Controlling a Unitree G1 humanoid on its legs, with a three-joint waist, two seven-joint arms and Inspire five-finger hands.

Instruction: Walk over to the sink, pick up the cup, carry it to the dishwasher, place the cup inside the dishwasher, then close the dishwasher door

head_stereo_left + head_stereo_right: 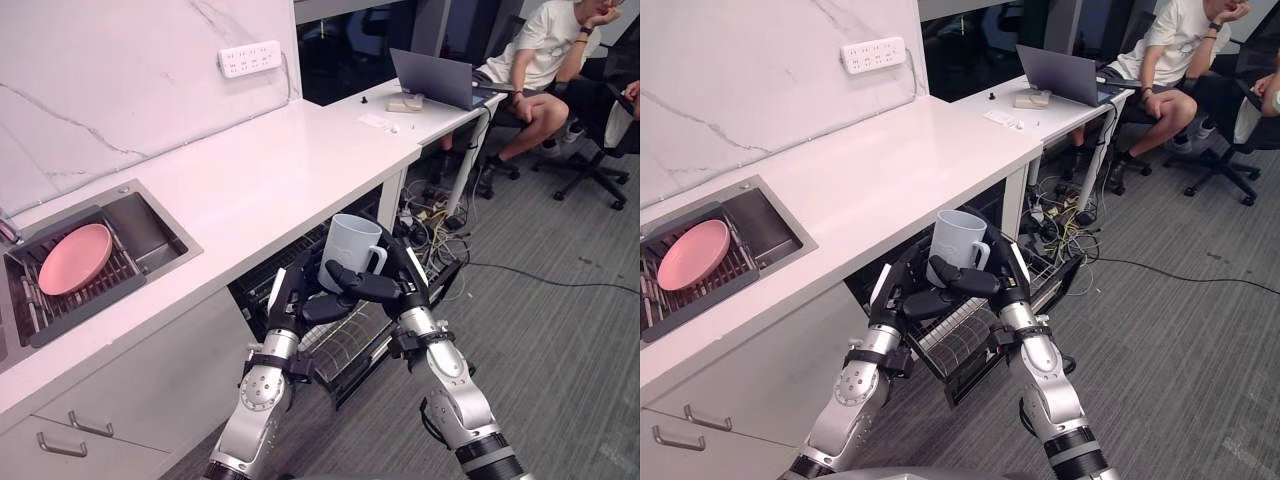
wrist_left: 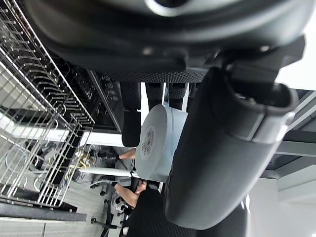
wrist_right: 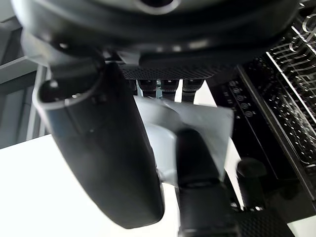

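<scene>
white table: carries the sink, which holds a pink plate. dishwasher rack: drawn out below the table edge. left hand and right hand: the left grips the cup above the rack, the right has its fingers still spread around it. cup: long axis about vertical, mouth up, handle toward the right hand. label on the cup base: print too small to read.

Smooth stone-like top, wire, matt plastic

The cup looks like smooth, softly glazed ceramic. The left hand and right hand are matt dark plastic. The countertop is glossy white, the sink is brushed metal, and the dishwasher rack is shiny wire.
</scene>
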